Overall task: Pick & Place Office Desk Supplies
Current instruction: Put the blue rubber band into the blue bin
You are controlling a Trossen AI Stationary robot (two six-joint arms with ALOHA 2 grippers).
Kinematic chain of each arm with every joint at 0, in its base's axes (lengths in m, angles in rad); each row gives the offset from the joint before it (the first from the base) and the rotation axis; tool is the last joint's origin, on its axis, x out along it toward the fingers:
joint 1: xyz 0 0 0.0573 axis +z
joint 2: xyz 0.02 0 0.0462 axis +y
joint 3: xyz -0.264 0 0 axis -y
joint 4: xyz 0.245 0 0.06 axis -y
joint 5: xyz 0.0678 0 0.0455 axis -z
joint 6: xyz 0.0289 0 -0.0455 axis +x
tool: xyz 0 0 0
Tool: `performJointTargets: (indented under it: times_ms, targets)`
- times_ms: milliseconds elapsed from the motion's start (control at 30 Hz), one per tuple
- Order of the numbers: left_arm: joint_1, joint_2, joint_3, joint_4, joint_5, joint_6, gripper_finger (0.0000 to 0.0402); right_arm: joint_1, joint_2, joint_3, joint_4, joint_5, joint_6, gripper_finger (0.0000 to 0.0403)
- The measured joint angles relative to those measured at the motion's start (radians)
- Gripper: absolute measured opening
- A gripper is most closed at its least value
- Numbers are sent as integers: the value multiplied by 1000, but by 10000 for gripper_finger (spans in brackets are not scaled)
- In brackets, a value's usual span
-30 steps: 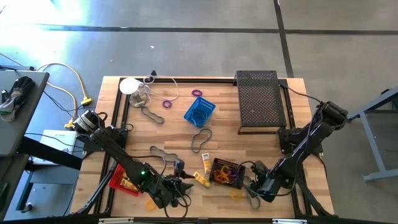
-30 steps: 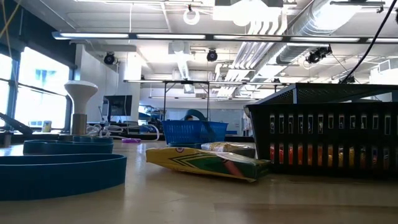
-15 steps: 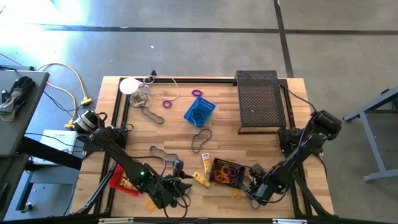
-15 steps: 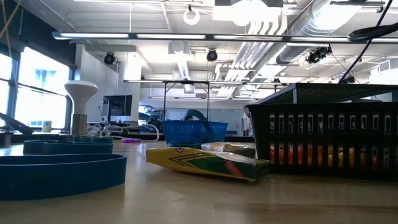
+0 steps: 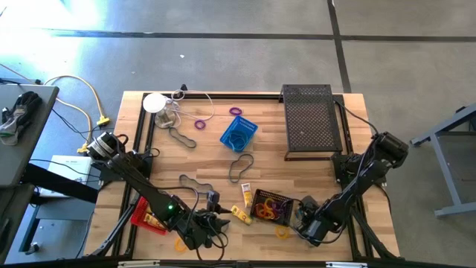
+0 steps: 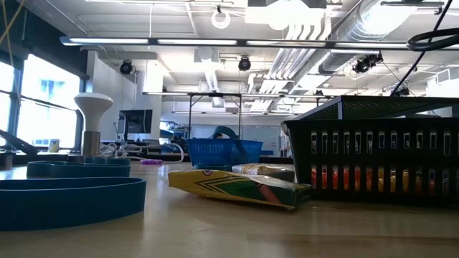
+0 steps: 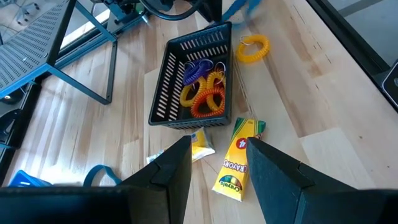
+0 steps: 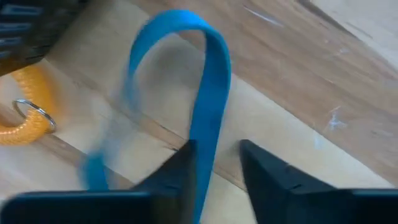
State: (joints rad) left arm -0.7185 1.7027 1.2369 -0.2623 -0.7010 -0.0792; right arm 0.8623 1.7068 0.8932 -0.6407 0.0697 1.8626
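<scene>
1. The landmark is the black mesh basket (image 5: 271,206) near the front edge of the table (image 5: 312,179); it already holds coiled purple, yellow and orange rings (image 7: 202,93).

2. The right gripper (image 8: 214,180) is at work low over the wood, just beside the basket's right front corner. In the right wrist view a blue band loop (image 8: 205,112) stands up in an arch, with one leg running down between the two dark fingers. The fingers stand close on either side of it, but I cannot tell whether they truly pinch it.

3. A yellow coil ring with a metal key ring (image 8: 25,118) lies on the table just beside that band, just in front of the basket and outside it.

4. The left gripper (image 7: 217,168) hovers on the basket's left side with its fingers apart and nothing between them. A yellow crayon box (image 7: 239,163) and a smaller yellow packet (image 7: 200,144) lie beneath it, touching the basket's near wall or nearly so.

5. As I judge it, the step in hand is seizing the band and carrying it to a container. The loop is floppy, so the fingers should close squarely across the strap and lift straight up until the whole loop is off the wood.

6. The risk is the dangling end dragging the yellow coil ring or catching the basket rim, so carry it high.

7. Farther from the basket, a blue mesh basket (image 5: 238,134), more band loops (image 5: 239,167) and a red basket (image 5: 146,214) wait.
</scene>
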Motion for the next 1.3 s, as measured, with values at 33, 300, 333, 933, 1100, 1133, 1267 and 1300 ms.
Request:
performJointTargets:
  times_ms: [33,300,333,933,1100,1133,1267,1300]
  targets:
    - [0,0,0,0,0,-1,146,0,0,0,1,6,-9,68]
    - [0,0,0,-1,0,-2,146,0,1,0,14,19,-56,4]
    - [0,0,0,-1,0,-2,146,0,1,0,15,19,-56,4]
    - [0,0,0,-3,1,-4,146,9,2,-1,45,86,-53,109]
    - [0,0,0,-3,2,-3,146,10,2,0,51,107,-78,155]
    - [0,0,0,-3,2,-3,146,10,2,0,51,108,-80,162]
    - [0,0,0,-3,3,-4,146,9,2,0,51,108,-94,170]
    - [0,0,0,-4,3,-4,146,9,2,0,52,107,-103,168]
